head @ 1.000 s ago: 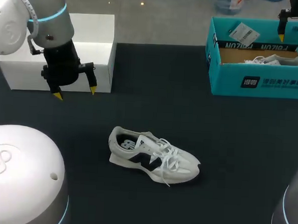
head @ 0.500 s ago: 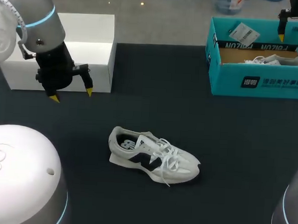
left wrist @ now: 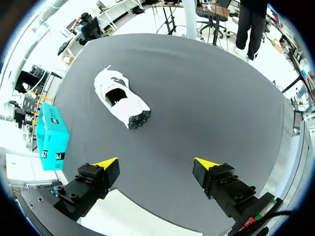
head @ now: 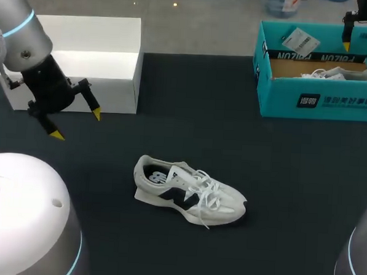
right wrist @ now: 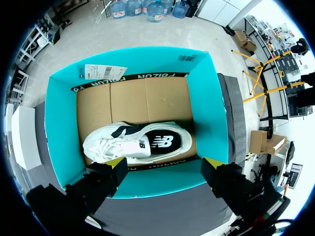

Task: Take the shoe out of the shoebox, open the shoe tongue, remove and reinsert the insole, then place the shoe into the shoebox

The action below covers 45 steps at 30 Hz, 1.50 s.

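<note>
Shoe upright, well ahead of L gripper

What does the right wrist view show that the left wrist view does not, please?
Only the right wrist view looks into the teal shoebox: a second shoe lies upright inside, a paper tag sits on the flap, and the right gripper hangs above with open fingers. Only the left wrist view shows the white shoe upright on the table, ahead of the open left gripper. Both show the teal shoebox.
</note>
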Tool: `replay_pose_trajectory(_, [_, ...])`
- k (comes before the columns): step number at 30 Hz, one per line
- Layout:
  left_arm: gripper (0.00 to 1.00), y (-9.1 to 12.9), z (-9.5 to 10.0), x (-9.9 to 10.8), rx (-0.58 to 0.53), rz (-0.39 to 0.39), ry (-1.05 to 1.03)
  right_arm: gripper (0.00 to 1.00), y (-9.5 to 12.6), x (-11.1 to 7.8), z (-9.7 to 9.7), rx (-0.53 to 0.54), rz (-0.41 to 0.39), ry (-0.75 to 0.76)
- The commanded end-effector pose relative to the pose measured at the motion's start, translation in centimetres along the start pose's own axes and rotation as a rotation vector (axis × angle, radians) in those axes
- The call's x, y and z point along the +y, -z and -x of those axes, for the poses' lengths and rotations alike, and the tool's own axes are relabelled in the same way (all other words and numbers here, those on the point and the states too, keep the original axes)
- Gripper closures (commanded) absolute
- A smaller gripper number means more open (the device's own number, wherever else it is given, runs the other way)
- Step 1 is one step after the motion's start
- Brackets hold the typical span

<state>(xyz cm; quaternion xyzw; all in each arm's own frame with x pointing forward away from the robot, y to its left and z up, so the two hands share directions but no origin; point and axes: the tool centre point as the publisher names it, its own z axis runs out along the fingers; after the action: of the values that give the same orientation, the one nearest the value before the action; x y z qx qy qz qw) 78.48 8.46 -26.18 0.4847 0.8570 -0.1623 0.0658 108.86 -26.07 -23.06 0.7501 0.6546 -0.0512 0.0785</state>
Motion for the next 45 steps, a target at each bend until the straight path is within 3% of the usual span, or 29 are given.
replay_pose_trajectory(1, [0.0, -0.2, -1.7, -0.6, -0.207, -0.173, 0.148, 0.0, 0.0, -0.1, 0.0, 0.001, 0.002, 0.0])
replay_pose_trajectory(9, [0.0, -0.5, -3.0, -1.2, -0.255, -0.296, 0.236, 0.0, 0.0, -0.1, 0.0, 0.001, 0.002, 0.0])
replay_pose_trajectory(15, [0.0, -1.8, -4.9, -1.5, -0.252, -0.306, 0.296, 0.0, 0.0, -0.1, 0.0, 0.001, 0.002, 0.0])
replay_pose_trajectory(31, [0.0, -1.8, -4.9, -1.5, -0.252, -0.306, 0.296, 0.0, 0.0, -0.1, 0.0, 0.001, 0.002, 0.0])
replay_pose_trajectory(39, [0.0, -2.4, -6.0, -1.0, -0.348, -0.349, 0.587, 0.0, 0.0, -0.1, 0.0, 0.001, 0.002, 0.0])
replay_pose_trajectory(45, [0.0, -3.7, -7.7, -1.5, -0.356, -0.377, 0.67, 0.0, 0.0, -0.1, 0.0, 0.001, 0.002, 0.0])
